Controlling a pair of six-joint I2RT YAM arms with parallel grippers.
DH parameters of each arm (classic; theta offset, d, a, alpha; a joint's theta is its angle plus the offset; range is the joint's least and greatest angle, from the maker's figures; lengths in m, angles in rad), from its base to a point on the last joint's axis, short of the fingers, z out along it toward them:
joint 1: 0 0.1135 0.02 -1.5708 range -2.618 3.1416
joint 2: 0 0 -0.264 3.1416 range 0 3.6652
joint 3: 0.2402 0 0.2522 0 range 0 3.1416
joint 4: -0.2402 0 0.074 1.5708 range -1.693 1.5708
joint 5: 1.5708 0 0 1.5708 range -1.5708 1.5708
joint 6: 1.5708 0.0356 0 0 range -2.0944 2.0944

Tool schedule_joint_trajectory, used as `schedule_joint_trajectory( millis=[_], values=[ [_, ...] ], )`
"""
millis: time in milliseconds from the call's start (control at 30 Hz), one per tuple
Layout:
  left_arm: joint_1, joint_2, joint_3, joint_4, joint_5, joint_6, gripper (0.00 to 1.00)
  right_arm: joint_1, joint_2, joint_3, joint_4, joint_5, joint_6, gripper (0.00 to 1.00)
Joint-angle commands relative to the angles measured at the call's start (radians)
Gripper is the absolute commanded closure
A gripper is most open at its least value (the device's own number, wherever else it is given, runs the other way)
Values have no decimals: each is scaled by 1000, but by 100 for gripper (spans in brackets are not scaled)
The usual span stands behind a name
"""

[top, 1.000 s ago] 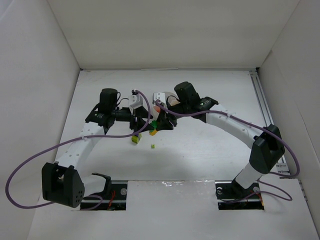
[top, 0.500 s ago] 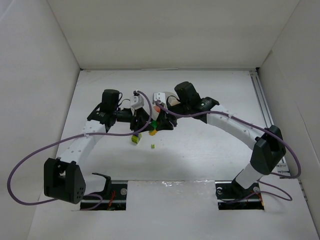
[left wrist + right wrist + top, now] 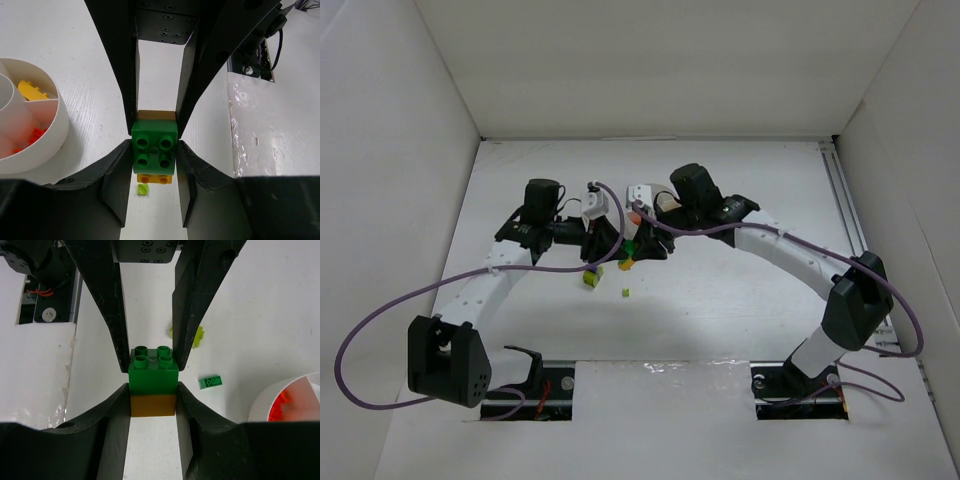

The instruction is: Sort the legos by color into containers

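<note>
A clump of a green brick on a yellow-brown brick is held above the table between both grippers; it also shows in the top view. My left gripper is shut on the green brick from one side. My right gripper is shut on the same clump from the opposite side, across both bricks. The round white divided dish stands just behind the grippers and holds yellow and orange-red bricks. Its rim shows at the right of the right wrist view.
A lime piece and a tiny green bit lie on the table in front of the grippers. A small green plate lies near the dish. White walls enclose the table on the left, back and right.
The left arm has shifted slightly. Both grippers and the clump stay in the same place.
</note>
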Motion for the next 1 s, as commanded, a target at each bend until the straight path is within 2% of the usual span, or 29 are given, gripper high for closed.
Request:
schedule_joint_trajectory(
  millis=[0, 300, 533, 667, 733, 833, 867, 967],
  values=[
    [6, -40, -9, 66, 22, -48, 99, -8, -60, -29, 31, -5, -19, 99],
    [72, -97, -18, 105, 22, -101, 100, -97, -91, -128, 9, 4, -28, 99],
    [90, -126, -38, 240, 13, -224, 100, -116, -100, -197, -12, 22, -80, 100],
    [110, -135, -47, 261, -10, -233, 100, -137, -100, -208, -12, 33, -82, 100],
    [110, -144, -56, 261, -31, -233, 100, -170, -100, -196, 18, 33, -24, 100],
    [110, -166, -96, 306, -99, -244, 100, -235, -91, -156, 132, 42, 197, 100],
    [110, -179, -105, 322, -116, -253, 100, -246, -81, -144, 160, 65, 325, 100],
    [110, -207, -136, 386, -182, -299, 100, -256, -81, -110, 204, 165, 452, 100]
  ],
)
